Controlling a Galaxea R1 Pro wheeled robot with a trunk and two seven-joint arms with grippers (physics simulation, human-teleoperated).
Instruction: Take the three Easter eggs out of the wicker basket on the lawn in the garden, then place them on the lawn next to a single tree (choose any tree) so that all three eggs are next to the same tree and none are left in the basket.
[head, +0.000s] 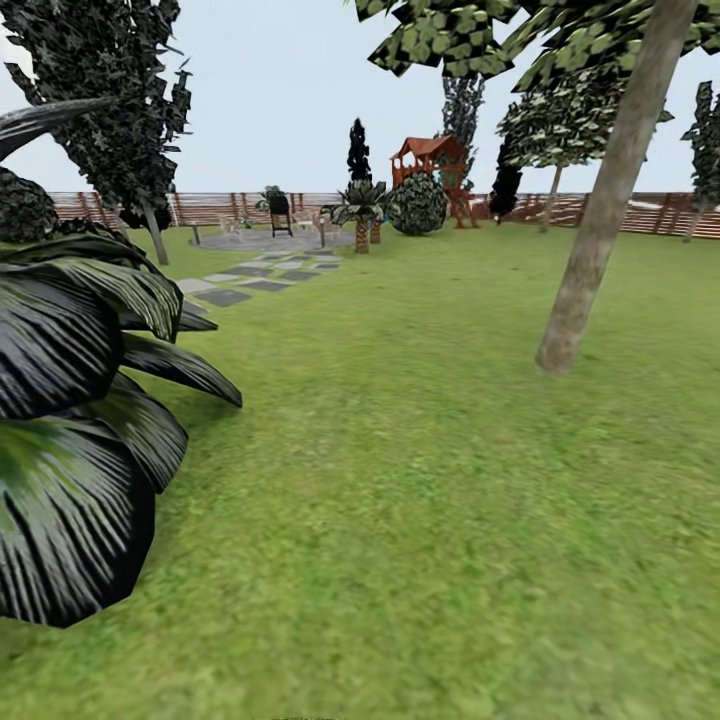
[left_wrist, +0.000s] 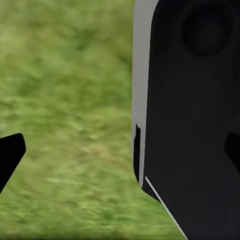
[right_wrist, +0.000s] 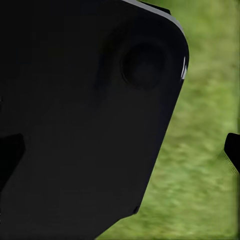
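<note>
Dark palm fronds (head: 80, 420) crowd the near left; lawn (head: 420, 520) ahead, tree (head: 600, 230) right. Basket and eggs unseen. Both pincers: spread wide. Risk: base clipping fronds while searching.

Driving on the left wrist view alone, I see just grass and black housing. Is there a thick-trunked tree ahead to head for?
Observer: Yes, the tree rises from the lawn ahead to the right, its grey-beige trunk leaning.
Operator: Anything close on my left?
Observer: A big dark-leaved plant crowds the head view's left edge.
Operator: And farther off?
Observer: A stepping-stone path runs toward a brown fence.
</note>
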